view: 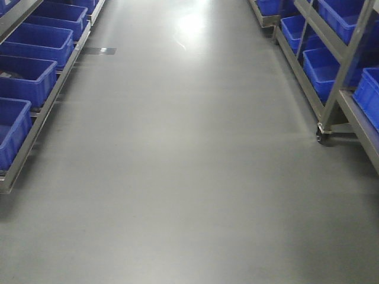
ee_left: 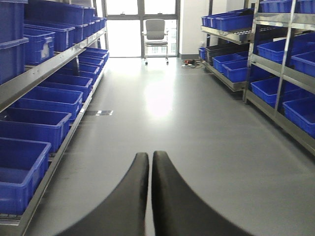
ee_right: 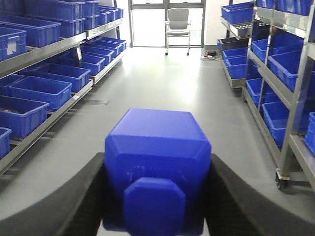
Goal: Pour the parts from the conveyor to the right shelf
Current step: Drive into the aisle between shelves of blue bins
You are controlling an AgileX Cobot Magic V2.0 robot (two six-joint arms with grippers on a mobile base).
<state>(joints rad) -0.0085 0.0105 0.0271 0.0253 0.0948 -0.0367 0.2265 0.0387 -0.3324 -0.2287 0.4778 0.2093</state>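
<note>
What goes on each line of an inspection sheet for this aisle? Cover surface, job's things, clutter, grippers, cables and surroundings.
Surface: grey floor, glossy.
Job's things: one blue part in the right gripper; right shelf holds blue bins; conveyor not in view.
Clutter: dark floor patch beside the left shelf.
Grippers: left gripper shut, nothing held; right gripper shut on the part.
Cables: small tangle on the floor, possibly cable.
Surroundings: office chair before bright glazing at the far end.
</note>
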